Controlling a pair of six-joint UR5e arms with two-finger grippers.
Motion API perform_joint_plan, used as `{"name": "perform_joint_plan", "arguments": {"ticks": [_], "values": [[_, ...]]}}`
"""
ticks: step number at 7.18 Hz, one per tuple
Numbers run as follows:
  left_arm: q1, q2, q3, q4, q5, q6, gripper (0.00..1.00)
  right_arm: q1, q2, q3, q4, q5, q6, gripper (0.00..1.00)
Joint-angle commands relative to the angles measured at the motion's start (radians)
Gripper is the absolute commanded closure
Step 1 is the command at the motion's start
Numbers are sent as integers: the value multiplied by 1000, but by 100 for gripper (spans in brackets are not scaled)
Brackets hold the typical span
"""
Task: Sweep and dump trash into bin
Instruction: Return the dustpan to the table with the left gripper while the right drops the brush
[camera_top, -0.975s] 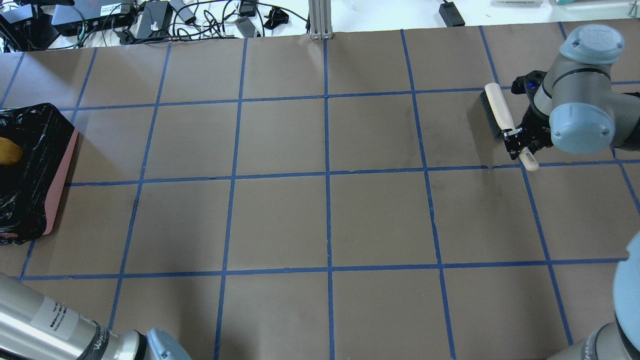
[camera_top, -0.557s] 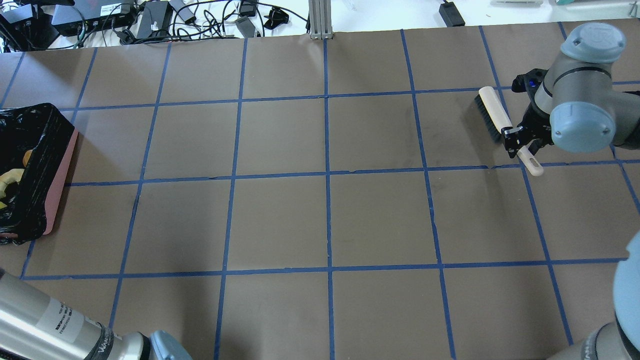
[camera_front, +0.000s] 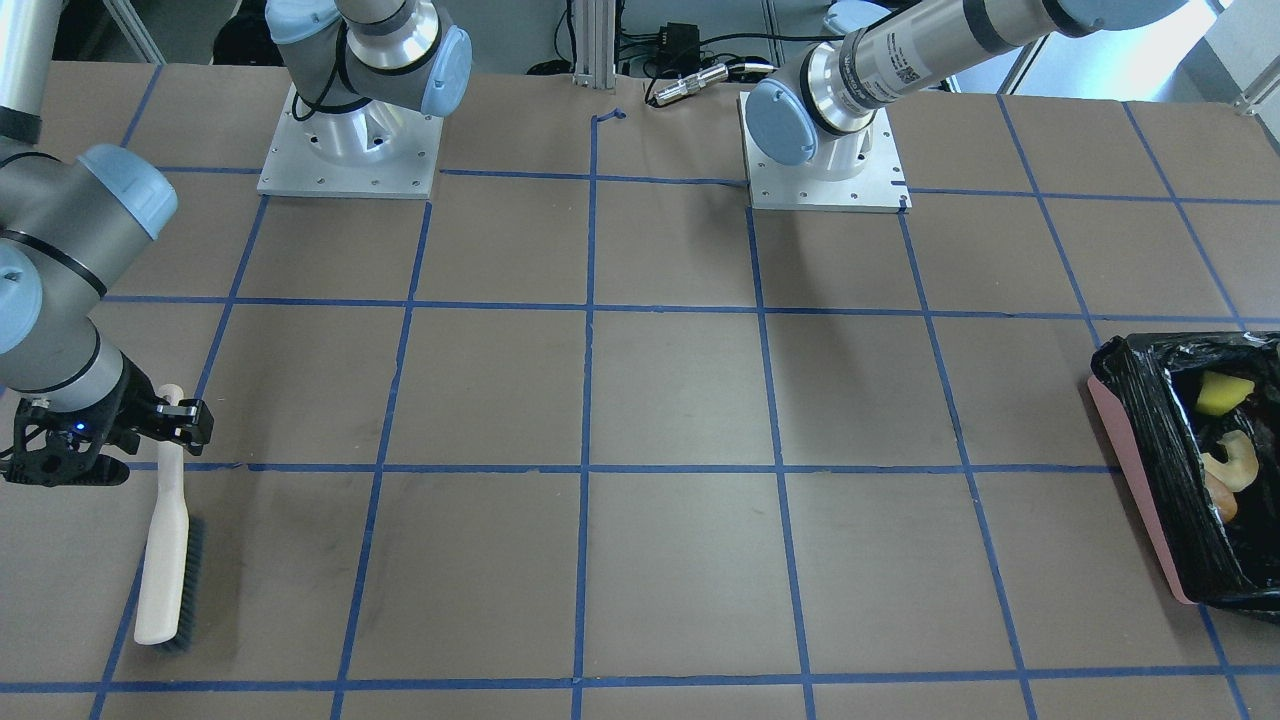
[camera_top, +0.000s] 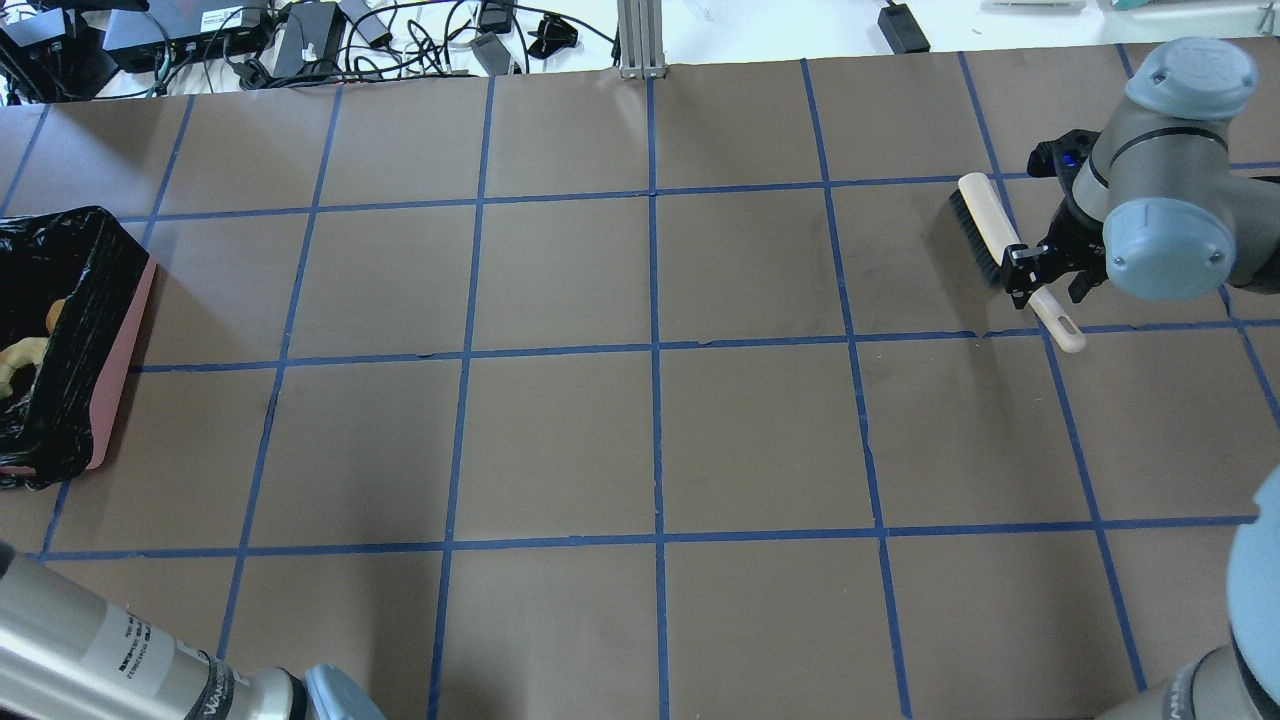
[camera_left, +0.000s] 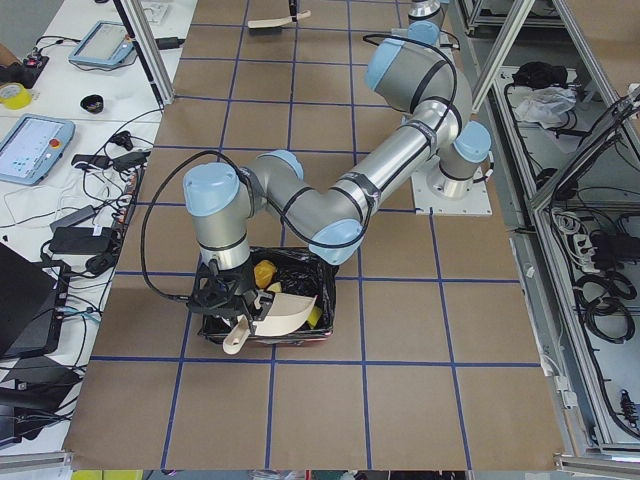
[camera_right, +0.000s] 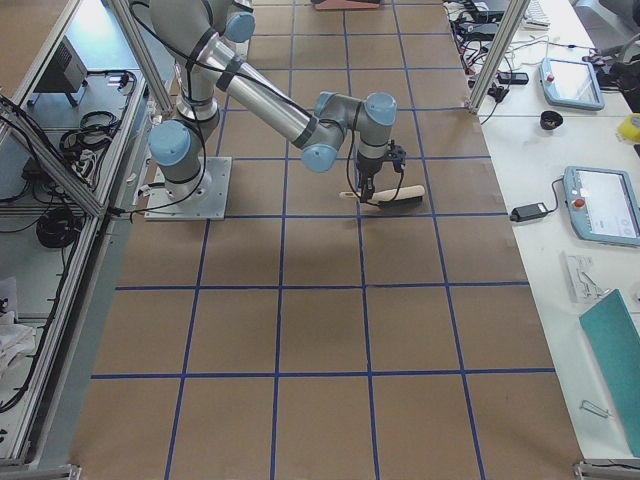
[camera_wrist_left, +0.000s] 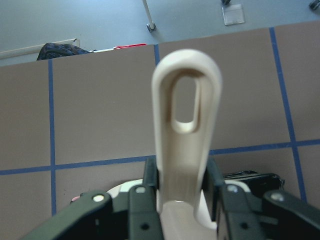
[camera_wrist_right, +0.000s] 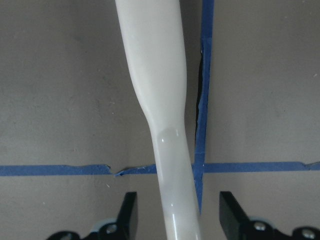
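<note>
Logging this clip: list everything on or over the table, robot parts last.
table: 1, brown with blue tape grid.
bin: 1, pink with black liner, table end on robot's left.
sponge: 1, yellow, in the bin.
croissant: 1, tan, in the bin.
roll: 1, golden-brown, in the bin.
dustpan: 1, beige, over the bin.
brush: 1, cream handle, dark bristles, on the table at robot's right.
left gripper: 1, black, shut on the dustpan handle.
right gripper: 1, black, open around the brush handle.
</note>
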Motion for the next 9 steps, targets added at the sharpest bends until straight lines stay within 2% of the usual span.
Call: {"name": "perform_joint_plan", "arguments": {"ticks": [1,3,4,6,7,9], "values": [[-19,45,1,-97,-93,7,100,0,-46,-20,16,-1,0,0],[-112,79,-6,-258,-115,5,100,5,-131,-32,77,19,6,0],[-166,84,-14,-283,-130,-7,100,5,-159,-58,155,53,43,0],[-270,84,-72,-299,-153,-24,100,46,-175,-221,367,71,126,0],[-312,82,-89,-299,-211,-79,100,93,-178,-301,445,70,149,0],[-398,58,-89,-300,-266,-255,100,220,-179,-374,477,58,190,0]]}}
